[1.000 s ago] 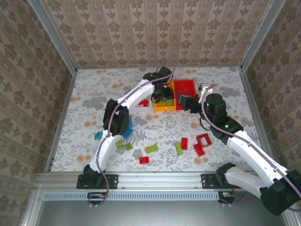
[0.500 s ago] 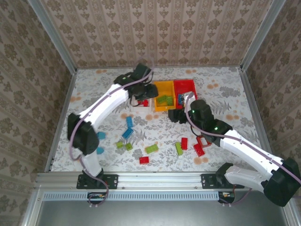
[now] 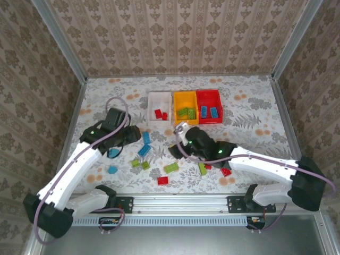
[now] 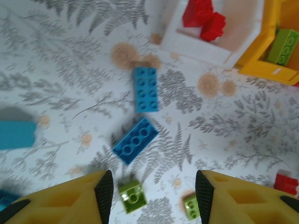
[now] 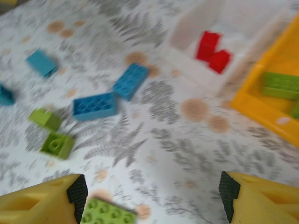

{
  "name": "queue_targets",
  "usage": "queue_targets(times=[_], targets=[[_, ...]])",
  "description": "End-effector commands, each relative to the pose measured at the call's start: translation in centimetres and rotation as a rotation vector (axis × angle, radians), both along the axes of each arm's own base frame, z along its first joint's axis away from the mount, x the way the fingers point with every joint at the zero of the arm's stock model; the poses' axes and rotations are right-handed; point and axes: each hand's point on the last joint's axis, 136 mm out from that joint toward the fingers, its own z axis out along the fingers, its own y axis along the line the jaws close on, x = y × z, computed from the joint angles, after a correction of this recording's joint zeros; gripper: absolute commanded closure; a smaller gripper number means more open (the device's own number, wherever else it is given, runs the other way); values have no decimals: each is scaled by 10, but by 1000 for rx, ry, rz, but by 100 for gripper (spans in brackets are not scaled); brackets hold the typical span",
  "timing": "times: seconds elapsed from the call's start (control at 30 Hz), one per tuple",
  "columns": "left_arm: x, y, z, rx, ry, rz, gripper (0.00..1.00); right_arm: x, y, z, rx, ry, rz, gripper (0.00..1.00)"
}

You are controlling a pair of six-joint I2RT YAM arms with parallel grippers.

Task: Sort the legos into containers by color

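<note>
Three containers stand in a row at the back: white [image 3: 159,93] holding two red legos, yellow-orange [image 3: 186,93] holding green ones, red [image 3: 209,91] holding blue ones. My left gripper [image 3: 130,138] hangs open over the table, with two blue legos [image 4: 145,89] [image 4: 135,140] ahead of it. Two small green legos [image 4: 132,196] [image 4: 190,206] lie far below its fingers [image 4: 154,193]. My right gripper [image 3: 174,150] is open too [image 5: 152,193], empty, with a long green lego [image 5: 107,212] by its left fingertip.
Loose legos dot the near half of the table: cyan ones [image 3: 111,153] [image 3: 112,170] at left, green ones [image 3: 171,168] [image 3: 202,168], red ones [image 3: 162,180] [image 3: 226,171]. A metal rail [image 3: 175,201] runs along the near edge. Patterned walls close in the sides.
Both arms have drawn back from the containers toward the near middle of the table. The left arm swung down and left, the right arm down and left past the red legos.
</note>
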Motion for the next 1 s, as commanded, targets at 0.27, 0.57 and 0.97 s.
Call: queue_targets(times=[0.27, 0.57, 0.97], targets=[[-44, 53, -13, 81, 37, 115, 47, 11, 84, -38, 33, 112, -31, 17], [-38, 56, -4, 85, 10, 108, 47, 50, 112, -66, 54, 246, -309, 19], [-44, 56, 10, 62, -32, 71, 46, 101, 122, -116, -160, 188, -433, 26]])
